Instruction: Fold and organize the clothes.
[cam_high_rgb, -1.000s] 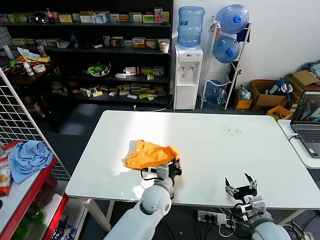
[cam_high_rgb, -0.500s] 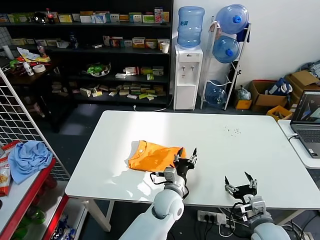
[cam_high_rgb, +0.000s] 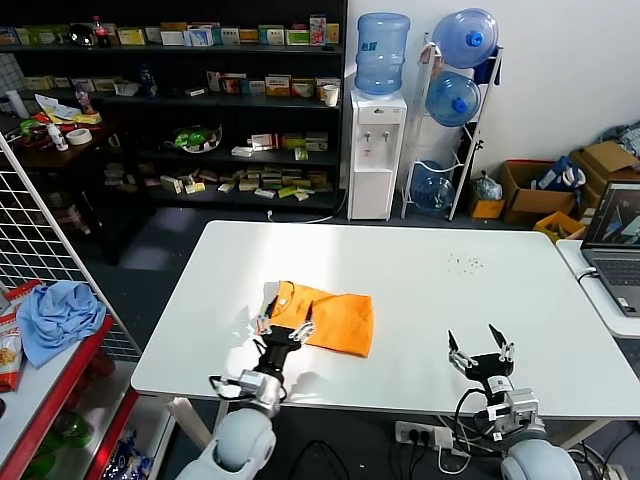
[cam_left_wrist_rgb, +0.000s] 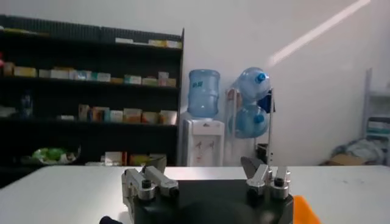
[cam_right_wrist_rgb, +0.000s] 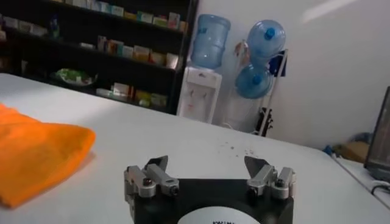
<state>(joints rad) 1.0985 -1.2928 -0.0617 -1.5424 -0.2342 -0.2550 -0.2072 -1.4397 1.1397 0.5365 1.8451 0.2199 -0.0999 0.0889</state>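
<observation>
The orange T-shirt (cam_high_rgb: 328, 317) lies folded into a compact bundle on the white table (cam_high_rgb: 430, 270), left of centre. My left gripper (cam_high_rgb: 284, 319) is open and empty, low over the table at the shirt's near left edge. In the left wrist view the left gripper (cam_left_wrist_rgb: 207, 165) shows its jaws apart, with a corner of the shirt (cam_left_wrist_rgb: 304, 210) beside it. My right gripper (cam_high_rgb: 481, 346) is open and empty near the table's front edge, well right of the shirt. In the right wrist view the right gripper (cam_right_wrist_rgb: 207, 164) holds nothing and the shirt (cam_right_wrist_rgb: 36, 152) lies off to one side.
A light blue cloth (cam_high_rgb: 58, 315) lies on a red rack at the far left in front of a wire grid. A laptop (cam_high_rgb: 615, 245) sits on a side table at the right. Shelves, a water dispenser (cam_high_rgb: 376, 150) and bottles stand behind the table.
My left gripper let go of the shirt's edge and drew back left, toward the table's front. The shirt went from a bunched heap to a flatter folded bundle. The right arm moved slightly.
</observation>
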